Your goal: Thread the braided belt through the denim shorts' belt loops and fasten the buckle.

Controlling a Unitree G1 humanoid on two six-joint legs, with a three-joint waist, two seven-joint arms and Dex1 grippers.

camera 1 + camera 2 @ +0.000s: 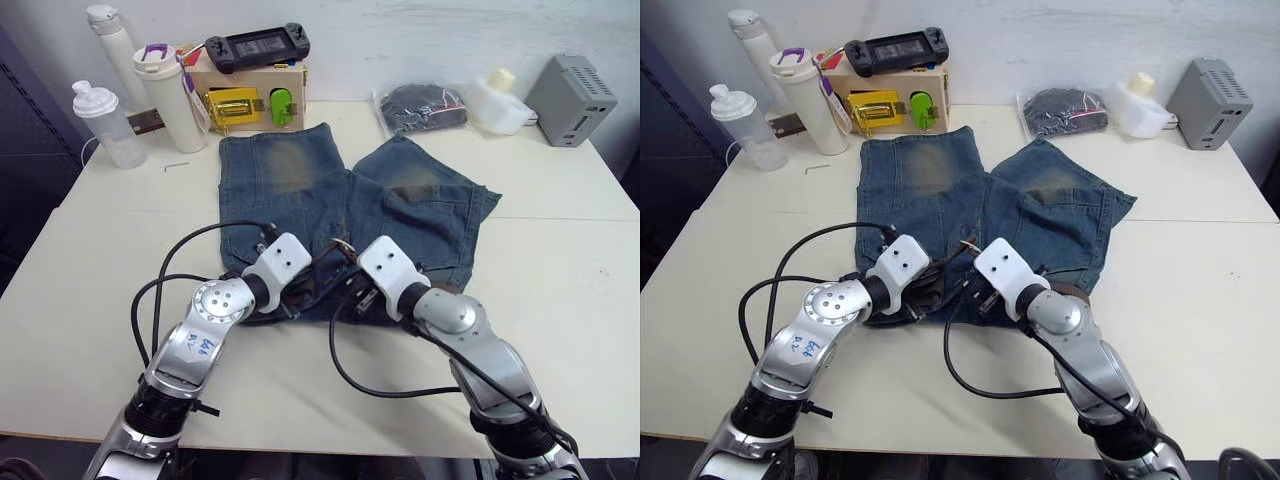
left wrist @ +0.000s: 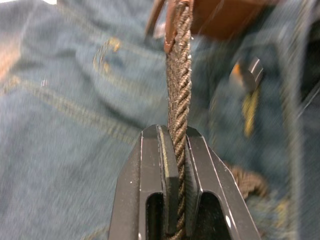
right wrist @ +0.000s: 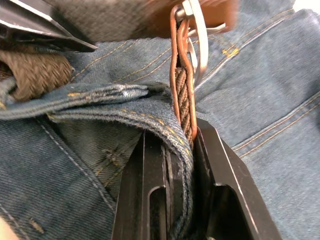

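Table (image 1: 560, 260): white top, carrying the shorts (image 1: 300, 180) at centre. Shorts: faded blue denim, paler worn patch on each leg, lying flat. Legs point away from the robot toward the far edge; waistband lies nearest the robot, under both grippers. Long axis of the garment runs near to far, with the right leg splayed outward to the robot's right.

Belt (image 2: 179, 95): dark brown braided strap with a leather-trimmed end, located at the waistband between the two grippers. In the left wrist view the strap stands on edge and runs straight out from the fingers toward a brown leather piece. A further bunched section of braid (image 3: 35, 75) lies on the denim beside the waistband in the right wrist view.

Buckle (image 3: 197, 35): silver metal frame at the strap's leather end, just beyond the right gripper's fingertips, resting over the denim.

Left gripper (image 2: 177, 137): jaws closed on the belt, strap pinched edgewise between the two black fingers.

Right gripper (image 3: 182, 145): jaws closed on the belt's end together with a fold of waistband denim; the denim edge wraps over the strap between the fingers.

Far edge of the table: bottles (image 1: 110, 125), a wooden box (image 1: 250, 95) with a yellow latch plate, a black handheld console (image 1: 258, 45), a dark bagged item (image 1: 420, 105), a grey unit (image 1: 572, 100).
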